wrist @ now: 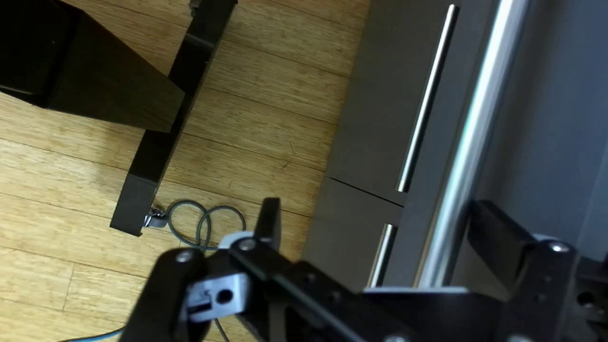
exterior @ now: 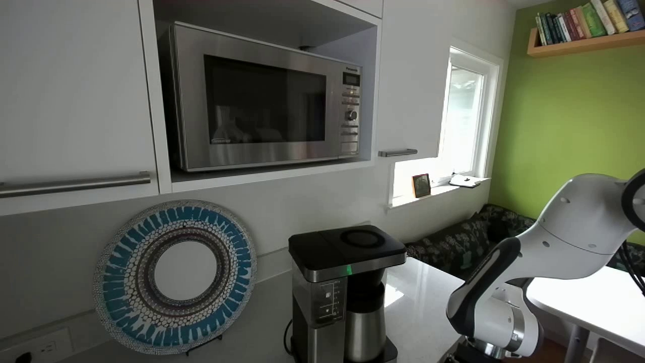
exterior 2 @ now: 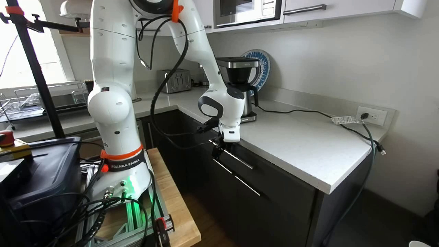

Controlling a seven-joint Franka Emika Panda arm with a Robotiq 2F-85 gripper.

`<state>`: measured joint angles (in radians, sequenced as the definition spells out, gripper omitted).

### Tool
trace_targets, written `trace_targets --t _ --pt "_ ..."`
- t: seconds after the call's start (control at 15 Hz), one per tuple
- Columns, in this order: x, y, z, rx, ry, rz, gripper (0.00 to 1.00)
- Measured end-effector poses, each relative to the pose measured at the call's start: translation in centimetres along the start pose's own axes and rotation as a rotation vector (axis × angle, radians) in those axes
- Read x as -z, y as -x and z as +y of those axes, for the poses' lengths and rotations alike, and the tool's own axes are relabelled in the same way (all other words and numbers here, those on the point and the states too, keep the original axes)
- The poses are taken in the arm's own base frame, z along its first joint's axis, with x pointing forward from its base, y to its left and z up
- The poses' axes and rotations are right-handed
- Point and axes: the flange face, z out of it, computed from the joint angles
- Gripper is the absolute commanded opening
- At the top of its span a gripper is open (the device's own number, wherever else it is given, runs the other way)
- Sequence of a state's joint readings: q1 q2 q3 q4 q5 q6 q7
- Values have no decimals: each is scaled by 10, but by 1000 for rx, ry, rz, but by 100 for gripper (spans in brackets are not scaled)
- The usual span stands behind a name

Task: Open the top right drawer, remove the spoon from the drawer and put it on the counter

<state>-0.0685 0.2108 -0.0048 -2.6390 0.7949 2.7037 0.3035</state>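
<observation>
Nearest me, in the wrist view, is the black gripper (wrist: 377,213), its jaws spread wide, and between the fingers (wrist: 501,230) runs the long steel bar handle (wrist: 475,128) of the top drawer (exterior 2: 264,169). The bar sits far closer to one finger than to the other; whether they touch, I can't tell. As far as I can make out, the drawer is shut, its dark front tucked under the edge of the glossy white counter (exterior 2: 308,144). Two lower handles (wrist: 426,99) cross the charcoal cabinet fronts (wrist: 387,95) beneath, and below those spreads a wood plank floor (wrist: 266,109). From the gripper the white Franka arm (exterior 2: 116,103) arches up and back, then down over a wooden tabletop (exterior 2: 185,226) with a dark blue storage bin (exterior 2: 58,168) beside it. Up on the counter stands a black-and-steel coffee maker (exterior: 330,302) with its carafe (exterior: 363,333), and near it, set upright, a decorative plate (exterior: 121,272) ringed in blue. Further along I see a slotted steel toaster (exterior 2: 178,81), and above one end of the counter a black plug (exterior 2: 364,116) sits in a white wall outlet (exterior 2: 375,117). A Panasonic microwave (exterior: 267,96) sits overhead, and in an exterior view a wooden bookshelf (exterior: 584,46) hangs on a lime-green wall (exterior: 569,116).
</observation>
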Motion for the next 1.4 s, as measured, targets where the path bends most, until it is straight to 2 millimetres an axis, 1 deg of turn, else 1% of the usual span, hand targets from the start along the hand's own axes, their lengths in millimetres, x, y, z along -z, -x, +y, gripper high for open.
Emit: trace_targets --t 0.4,0.73,1.27,1.4 --pt "2 0 3 6 51 -19 100" --pt "1 1 11 -14 49 -35 100" --pt "0 12 48 -126 35 -67 100" --pt "0 12 53 -134 39 -76 100"
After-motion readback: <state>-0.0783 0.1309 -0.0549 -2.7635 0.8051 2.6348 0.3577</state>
